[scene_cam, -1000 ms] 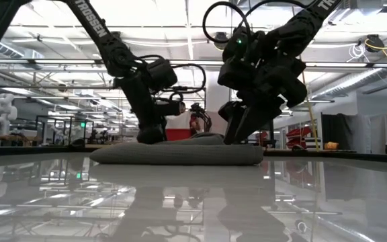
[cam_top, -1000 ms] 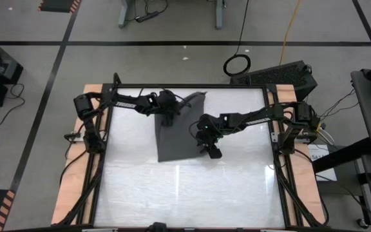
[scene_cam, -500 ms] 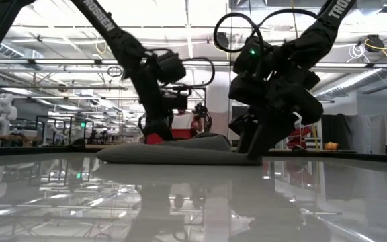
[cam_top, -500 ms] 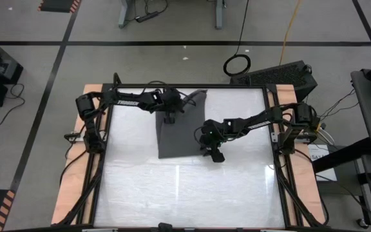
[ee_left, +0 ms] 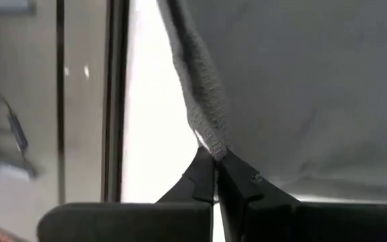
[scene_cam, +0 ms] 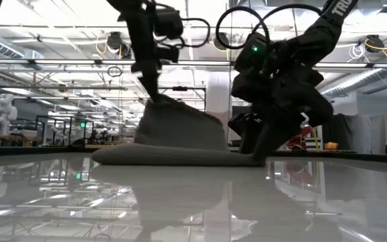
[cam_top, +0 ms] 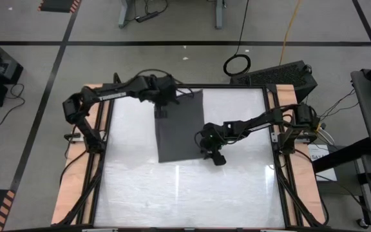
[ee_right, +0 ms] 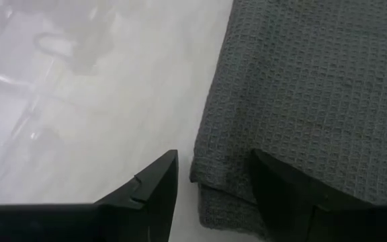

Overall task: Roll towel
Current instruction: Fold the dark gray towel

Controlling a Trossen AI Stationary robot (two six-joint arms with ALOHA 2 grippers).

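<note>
Only partial white lettering — "TR" — on the right arm

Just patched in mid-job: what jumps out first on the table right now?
The dark grey towel is being lifted at its far-left corner, tenting up off the white table. The left end effector is shut on that corner. The right end effector sits open and low at the towel's near-right corner, one finger on the cloth and one beside its edge.
</note>
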